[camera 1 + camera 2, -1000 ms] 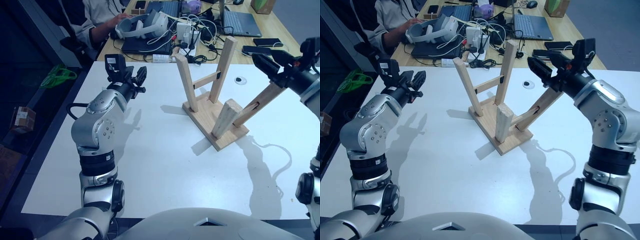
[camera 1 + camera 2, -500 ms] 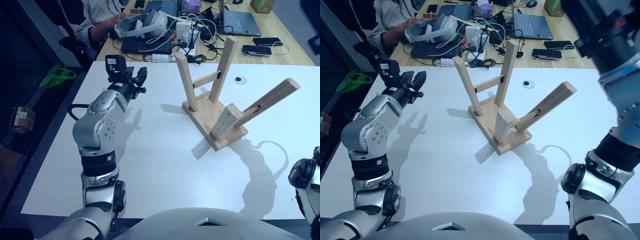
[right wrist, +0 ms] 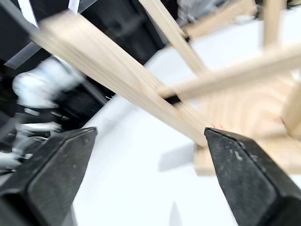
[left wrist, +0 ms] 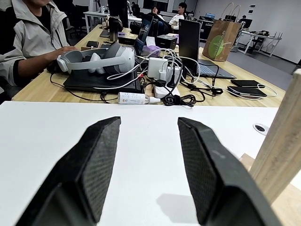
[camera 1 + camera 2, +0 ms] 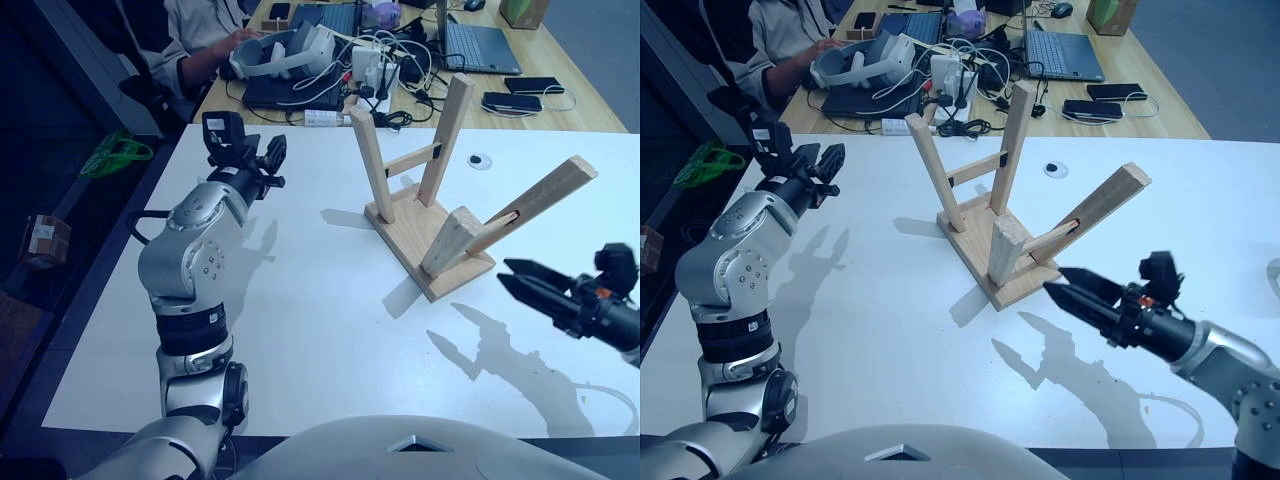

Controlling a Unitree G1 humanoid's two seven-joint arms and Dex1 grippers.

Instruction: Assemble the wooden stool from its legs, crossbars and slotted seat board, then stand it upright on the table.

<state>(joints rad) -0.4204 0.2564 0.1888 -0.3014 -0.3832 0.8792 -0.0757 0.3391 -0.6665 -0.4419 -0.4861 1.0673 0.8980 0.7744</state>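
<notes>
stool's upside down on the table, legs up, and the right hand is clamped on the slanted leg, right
Not quite. The stool does sit upside down, legs up, but the right hand is open and grips nothing. It is well above the table beside the stool, apart from the slanted leg. The left eye view shows it.

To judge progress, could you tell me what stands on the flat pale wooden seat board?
Four pale wooden legs joined by two thin crossbars rise from the seat board; its slots and underside are covered.
</notes>
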